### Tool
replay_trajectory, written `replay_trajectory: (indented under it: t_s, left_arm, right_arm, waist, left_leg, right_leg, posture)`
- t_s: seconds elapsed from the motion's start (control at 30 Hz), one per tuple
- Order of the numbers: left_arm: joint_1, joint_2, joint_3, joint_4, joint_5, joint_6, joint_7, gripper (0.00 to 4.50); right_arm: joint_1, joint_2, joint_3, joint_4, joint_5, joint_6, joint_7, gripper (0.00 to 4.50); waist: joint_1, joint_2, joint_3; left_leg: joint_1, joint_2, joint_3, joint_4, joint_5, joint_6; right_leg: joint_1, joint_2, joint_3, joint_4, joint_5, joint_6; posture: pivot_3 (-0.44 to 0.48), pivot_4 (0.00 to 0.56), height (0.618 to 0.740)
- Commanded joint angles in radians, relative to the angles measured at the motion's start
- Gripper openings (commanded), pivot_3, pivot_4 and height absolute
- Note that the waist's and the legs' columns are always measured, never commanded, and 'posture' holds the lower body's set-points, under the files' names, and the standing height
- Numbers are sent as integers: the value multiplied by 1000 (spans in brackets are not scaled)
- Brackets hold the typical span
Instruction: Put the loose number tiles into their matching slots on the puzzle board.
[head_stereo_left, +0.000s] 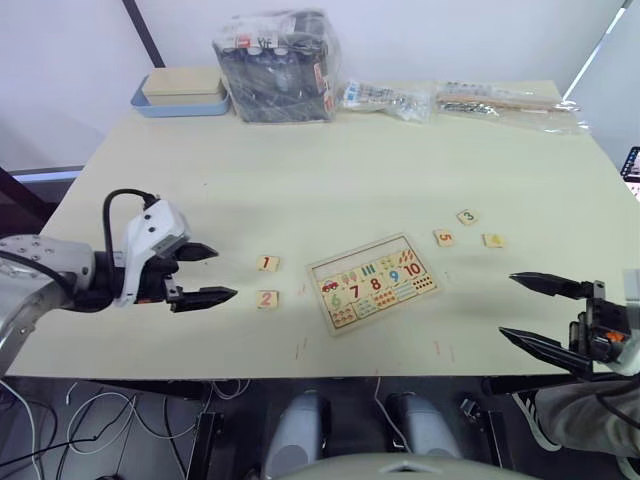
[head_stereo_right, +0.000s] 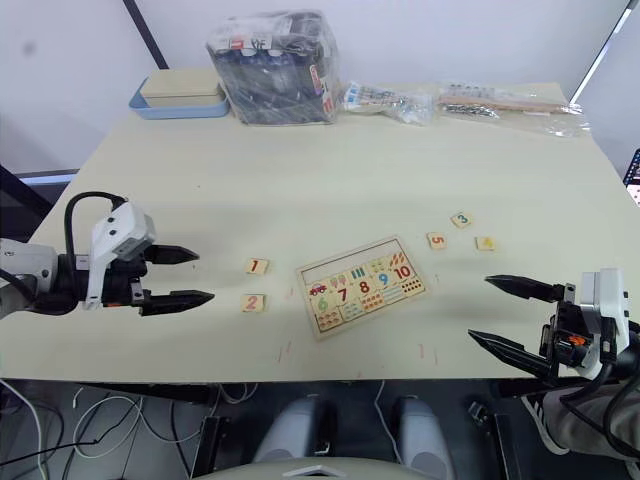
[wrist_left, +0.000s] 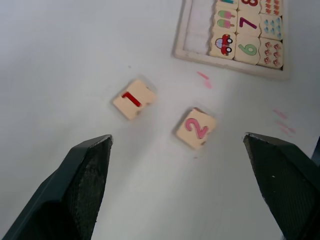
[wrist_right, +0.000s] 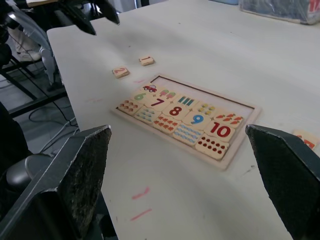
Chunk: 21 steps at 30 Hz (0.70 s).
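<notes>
The puzzle board (head_stereo_left: 374, 282) lies near the table's front middle, its top row of slots (wrist_right: 205, 89) bare. Tiles 1 (head_stereo_left: 267, 264) and 2 (head_stereo_left: 267, 299) lie just left of it. Tiles 5 (head_stereo_left: 444, 238), 3 (head_stereo_left: 467, 217) and a yellow-digit tile (head_stereo_left: 493, 240) lie to its right. My left gripper (head_stereo_left: 205, 273) is open, hovering left of tiles 1 and 2, which show between its fingers in the left wrist view as tile 1 (wrist_left: 133, 99) and tile 2 (wrist_left: 196, 128). My right gripper (head_stereo_left: 535, 312) is open at the front right, empty.
A blue tray with a beige box (head_stereo_left: 180, 92) sits at the back left. A wrapped dark pack (head_stereo_left: 277, 67) stands beside it. Clear bags (head_stereo_left: 385, 98) and a bag with wooden sticks (head_stereo_left: 505, 103) lie along the back edge. Pink marks (head_stereo_left: 302, 346) dot the table front.
</notes>
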Motion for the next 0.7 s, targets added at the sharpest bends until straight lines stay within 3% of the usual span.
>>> replay_trajectory:
  t_s: [0.03, 0.13, 0.3, 0.47, 0.7]
  left_arm:
    - [-98, -39, -76, 168, 120, -228, -158, 4421]
    - [-232, -71, -186, 311, 200, -303, -309, 4421]
    - [-458, -207, -316, 606, 338, -544, -493, 4421]
    - [-620, -309, -434, 873, 422, -725, -506, 4421]
    - [-780, -428, -500, 1167, 505, -908, -506, 4421]
  right_arm:
    - [10, 6, -24, -46, 19, -7, -12, 4500]
    - [10, 8, -20, -59, 21, -6, -21, 4500]
    - [-16, 6, -3, -68, 15, -7, -32, 4500]
    - [-32, 1, 4, -74, 9, -8, -41, 4500]
    - [-38, 6, -1, -79, -4, -21, -53, 4500]
  waist:
    - [1, -1, 0]
    - [-1, -1, 0]
    - [0, -2, -1]
    - [-1, -4, -1]
    - [-2, -5, -1]
  left_leg:
    - [0, 0, 1, 0, 0, 0]
    - [0, 0, 3, 0, 0, 0]
    - [-1, 0, 5, 2, 0, 0]
    - [-3, -2, 4, 3, 0, 1]
    - [-4, -2, 3, 5, 0, 1]
  right_leg:
    - [0, 0, 0, 0, 0, 0]
    - [0, 1, 0, 0, 0, 0]
    - [0, 3, 0, 0, 0, 0]
    - [0, 4, 0, 0, 2, 3]
    - [0, 4, 0, 1, 3, 5]
  posture:
    - [0, 150, 740]
    - [0, 150, 740]
    - [0, 150, 740]
    - [0, 150, 740]
    - [0, 150, 740]
